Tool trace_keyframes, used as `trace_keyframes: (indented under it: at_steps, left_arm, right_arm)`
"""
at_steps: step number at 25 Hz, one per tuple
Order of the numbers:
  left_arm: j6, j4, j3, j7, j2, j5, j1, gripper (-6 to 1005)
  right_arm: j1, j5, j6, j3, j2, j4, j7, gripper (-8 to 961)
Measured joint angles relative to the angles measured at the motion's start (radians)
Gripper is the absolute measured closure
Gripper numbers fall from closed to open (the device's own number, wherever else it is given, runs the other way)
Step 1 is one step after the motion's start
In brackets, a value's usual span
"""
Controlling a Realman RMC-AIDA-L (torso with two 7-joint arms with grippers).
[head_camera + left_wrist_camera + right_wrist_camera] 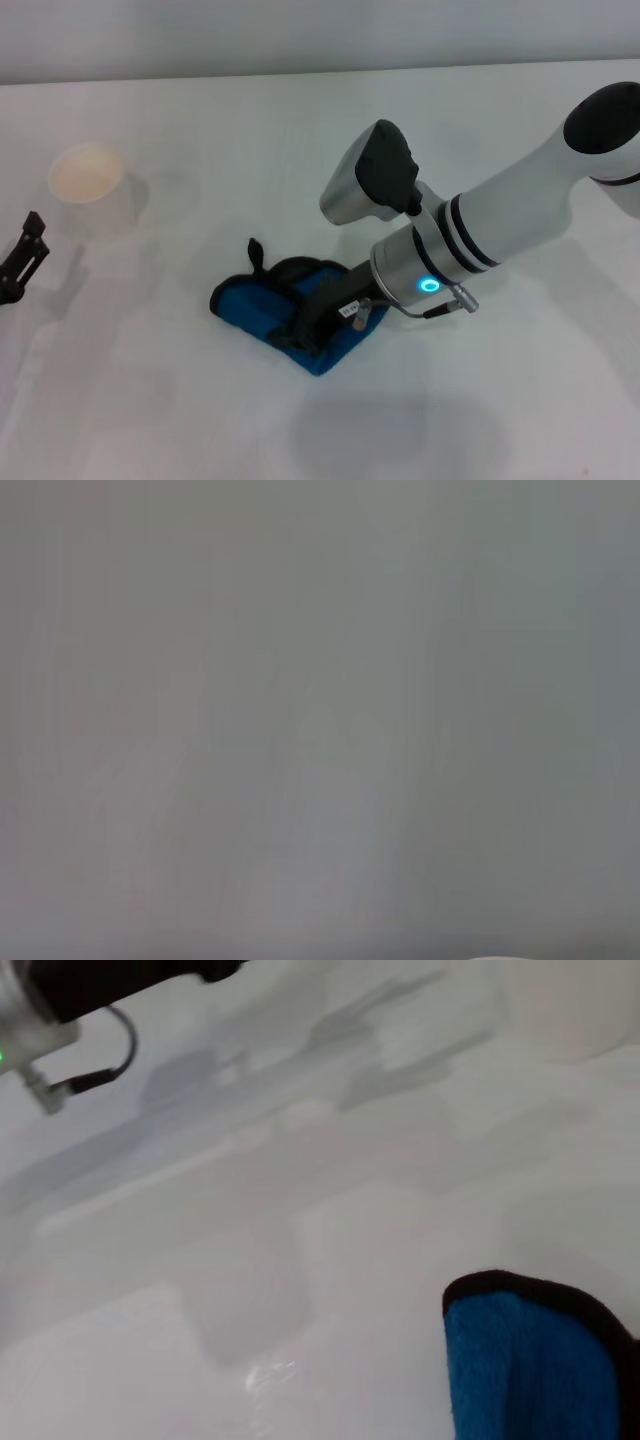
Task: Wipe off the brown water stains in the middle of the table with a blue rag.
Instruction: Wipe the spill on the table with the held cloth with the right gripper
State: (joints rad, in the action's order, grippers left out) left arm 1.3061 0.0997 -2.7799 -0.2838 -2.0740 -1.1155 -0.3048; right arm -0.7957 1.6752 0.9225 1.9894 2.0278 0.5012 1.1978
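Note:
The blue rag (250, 305) lies bunched in the middle of the white table (480, 400), with its black edging and loop tab toward the far side. My right gripper (305, 315) presses down into the rag, its dark fingers wrapped in the cloth and shut on it. One black-edged corner of the blue rag (540, 1370) also appears in the right wrist view. The brown water stains are hidden or out of view; only pale tabletop shows around the rag. My left gripper (24, 258) is parked at the far left edge. The left wrist view is plain grey.
A paper cup (88, 182) with a tan inside stands upright at the back left, well apart from the rag. The right wrist view catches the cup (570, 1005) at its edge. The right arm's white forearm (520, 210) reaches in from the right.

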Motion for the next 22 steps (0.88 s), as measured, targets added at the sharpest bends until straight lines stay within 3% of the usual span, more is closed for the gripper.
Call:
trace_keyframes:
  at_steps: [9, 22]
  left_arm:
    - [-0.001, 0.000, 0.002, 0.000, 0.002, -0.005, -0.009, 113]
    - [-0.001, -0.014, 0.003, 0.000, 0.002, -0.028, -0.012, 113]
  right_arm:
    - [-0.010, 0.004, -0.061, -0.034, -0.009, -0.020, 0.000, 916]
    - [-0.006, -0.289, -0.053, -0.351, -0.025, -0.061, 0.000, 914]
